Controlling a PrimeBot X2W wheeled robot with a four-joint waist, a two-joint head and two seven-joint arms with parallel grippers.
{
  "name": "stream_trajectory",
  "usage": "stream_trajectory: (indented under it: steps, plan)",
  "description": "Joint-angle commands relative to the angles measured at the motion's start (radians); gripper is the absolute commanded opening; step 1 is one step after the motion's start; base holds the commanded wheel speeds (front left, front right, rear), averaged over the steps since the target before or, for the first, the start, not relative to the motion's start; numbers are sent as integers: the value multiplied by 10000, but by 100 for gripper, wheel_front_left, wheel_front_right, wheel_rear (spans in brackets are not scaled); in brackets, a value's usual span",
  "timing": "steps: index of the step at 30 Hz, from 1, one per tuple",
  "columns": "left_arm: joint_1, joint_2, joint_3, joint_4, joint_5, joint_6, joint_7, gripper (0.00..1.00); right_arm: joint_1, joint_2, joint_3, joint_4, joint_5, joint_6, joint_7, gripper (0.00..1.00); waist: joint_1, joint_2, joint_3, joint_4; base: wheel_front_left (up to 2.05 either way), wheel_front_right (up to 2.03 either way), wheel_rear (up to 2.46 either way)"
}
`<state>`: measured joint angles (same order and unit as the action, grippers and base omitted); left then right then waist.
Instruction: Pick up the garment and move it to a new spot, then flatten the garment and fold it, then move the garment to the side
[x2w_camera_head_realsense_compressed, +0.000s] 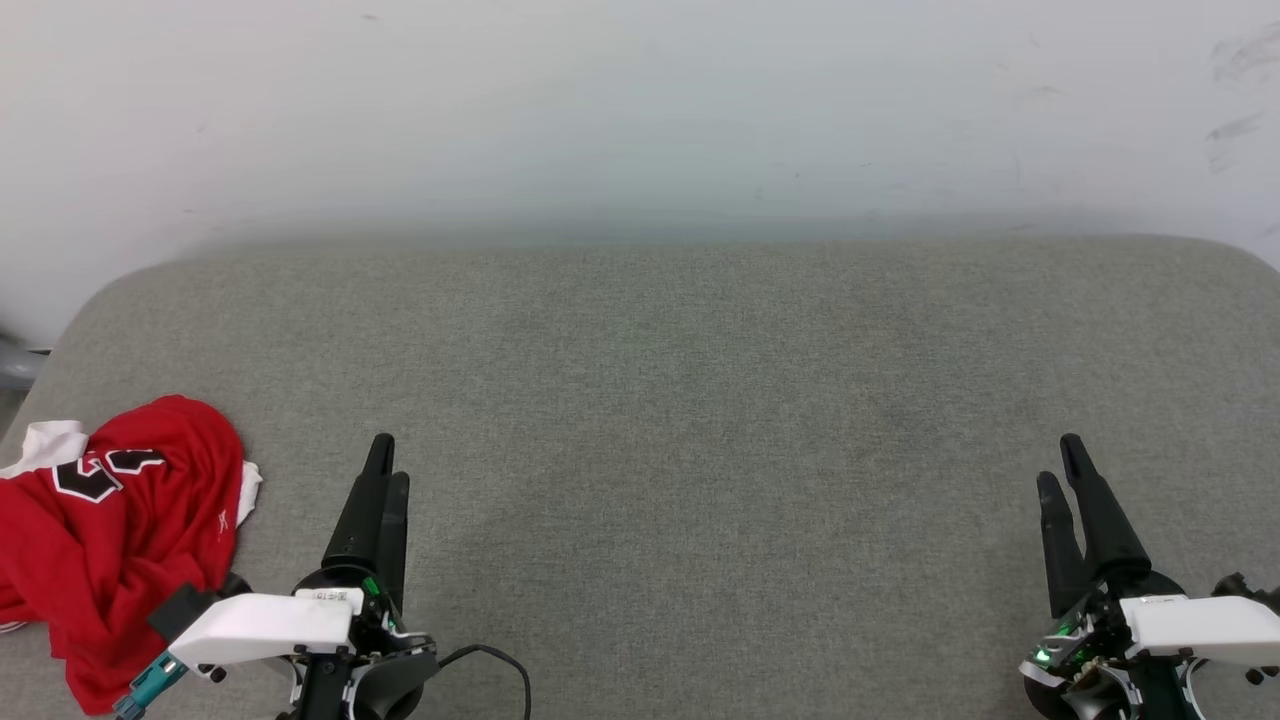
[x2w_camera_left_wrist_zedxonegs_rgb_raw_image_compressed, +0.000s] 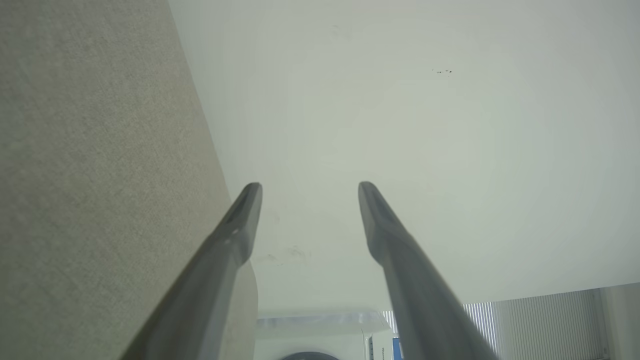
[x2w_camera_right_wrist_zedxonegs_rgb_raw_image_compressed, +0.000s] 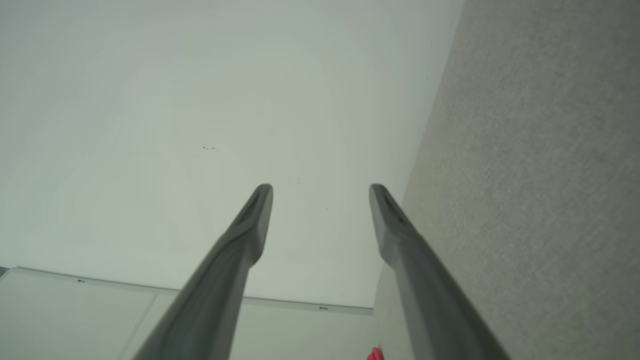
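Spot garment (x2w_camera_head_realsense_compressed: 110, 540) crumpled at near-left of grey worktop (x2w_camera_head_realsense_compressed: 700, 400), just beside left gripper (x2w_camera_head_realsense_compressed: 390, 460). Note left gripper & right gripper (x2w_camera_head_realsense_compressed: 1058, 460) both spread wide, empty, well apart.

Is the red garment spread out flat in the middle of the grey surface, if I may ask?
No, the garment lies crumpled in a heap at the left edge of the grey surface.
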<state>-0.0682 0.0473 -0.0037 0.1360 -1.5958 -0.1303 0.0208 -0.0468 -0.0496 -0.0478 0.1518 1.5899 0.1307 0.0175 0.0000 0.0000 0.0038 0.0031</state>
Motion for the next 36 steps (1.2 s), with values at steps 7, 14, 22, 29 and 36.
stream_trajectory:
  steps: [7,14,22,29,36]
  plan:
    - [-77,72,-228,-872,934,-3,-408,100,-18,-249,267,-605,-1012,0,-372,100,0,0,10,34,0,0,0]
    - [40,43,-114,-1154,2886,-3,-672,100,-35,-361,374,-779,-3310,0,-643,100,0,0,-2,73,0,0,0]
    - [231,27,-189,-1201,5212,-3,-954,100,-6,-382,432,-1020,-5716,0,-907,100,0,0,-27,98,0,0,0]
    - [403,88,-334,-1068,7567,-4,-1211,100,115,-418,513,-1204,-8015,0,-766,100,0,0,-52,143,0,0,0]
    - [525,240,-342,-997,9483,56,-1425,100,224,-433,562,-1401,-9562,0,-676,100,0,0,-65,186,0,0,0]
